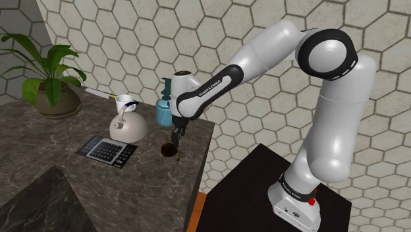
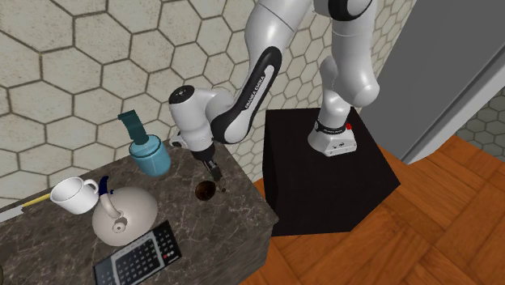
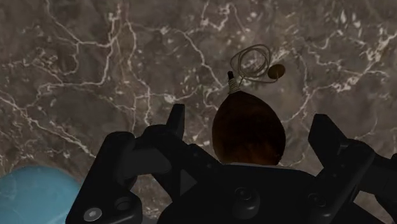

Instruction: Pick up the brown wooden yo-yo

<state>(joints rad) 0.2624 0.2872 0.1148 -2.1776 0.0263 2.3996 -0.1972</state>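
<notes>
Yo-yo (image 2: 205, 190) on counter (image 2: 235, 220), just beneath pincer (image 2: 216, 173).

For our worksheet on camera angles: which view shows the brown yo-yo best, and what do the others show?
The wrist view: the yo-yo sits large between the open jaws, untouched, its coiled string clear. In the shoulder and second exterior views it is a small dark disc on the counter under the jaws.

counter (image 1: 148, 174) bare around yo-yo (image 1: 169, 151) | teal jug (image 1: 163, 113) nearest obstacle | kettle (image 1: 128, 125) farther off
</notes>
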